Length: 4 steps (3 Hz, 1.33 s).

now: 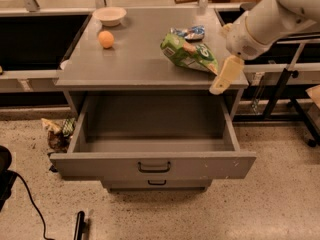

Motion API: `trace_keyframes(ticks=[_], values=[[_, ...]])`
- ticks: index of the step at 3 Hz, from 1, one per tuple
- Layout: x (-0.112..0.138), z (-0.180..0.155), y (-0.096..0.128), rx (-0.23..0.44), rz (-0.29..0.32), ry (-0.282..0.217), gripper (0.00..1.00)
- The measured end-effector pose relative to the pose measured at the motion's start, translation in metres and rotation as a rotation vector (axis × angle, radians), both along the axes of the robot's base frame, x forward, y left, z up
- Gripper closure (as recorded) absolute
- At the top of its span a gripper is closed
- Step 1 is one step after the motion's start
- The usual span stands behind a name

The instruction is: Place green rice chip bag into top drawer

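Note:
The green rice chip bag [189, 54] lies on the right part of the grey cabinet top [135, 66], near its front edge. The top drawer [100, 165] is pulled wide open below it and nothing shows inside; its dark loop handle [154, 167] is centred on the front panel. My gripper [223, 76] hangs from the white arm [270, 19] that comes in from the upper right. It sits at the cabinet's front right corner, just right of the bag and above the drawer's right side. It holds nothing that I can see.
A small blue-and-silver packet [190, 32] lies behind the bag. An orange [105, 39] and a white bowl [109, 15] sit at the top's back left. The lower drawer [156, 182] is closed. Litter [57, 131] and a black cable [30, 204] lie on the floor at left.

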<state>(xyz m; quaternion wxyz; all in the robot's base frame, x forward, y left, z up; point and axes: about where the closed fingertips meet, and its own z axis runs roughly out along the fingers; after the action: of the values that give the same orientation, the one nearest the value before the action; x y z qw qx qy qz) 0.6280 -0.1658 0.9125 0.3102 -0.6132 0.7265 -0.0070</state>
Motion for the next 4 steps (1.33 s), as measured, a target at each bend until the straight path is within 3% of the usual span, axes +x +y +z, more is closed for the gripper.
trace_keyframes(ticks=[1,3,4], values=[[0.037,-0.015,0.023,0.037,0.038,0.001,0.00],[0.089,-0.037,0.044,0.130,0.030,0.000,0.00],[0.101,-0.043,0.052,0.158,0.016,0.009,0.19]])
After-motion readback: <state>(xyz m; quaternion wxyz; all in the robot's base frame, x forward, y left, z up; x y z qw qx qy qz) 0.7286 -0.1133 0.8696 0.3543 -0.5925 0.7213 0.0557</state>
